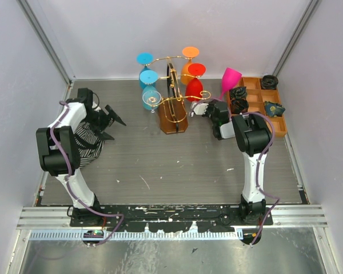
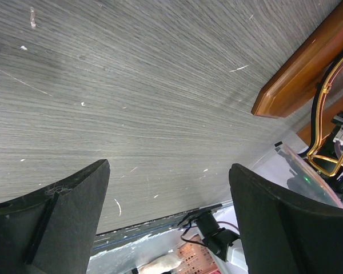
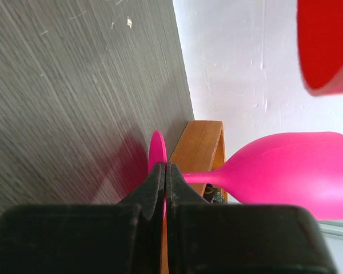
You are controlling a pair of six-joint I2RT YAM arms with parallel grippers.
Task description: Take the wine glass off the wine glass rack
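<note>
Now, right claw [image 3: 166, 169] tight on pink wine glass [image 3: 291, 174], apparently its foot; left claw [image 2: 168, 166] wide.

The grey wood-grain table [image 1: 160, 165] carries the wine glass rack [image 1: 174, 124] mid-back and an orange-brown compartment tray [image 1: 253, 84] back right.

Pink wine glass [image 1: 231, 77], tilted, foot pinched in right pincer [image 3: 166, 174], just right of gold-wire wine glass rack [image 1: 172, 124], brown wooden base
</note>
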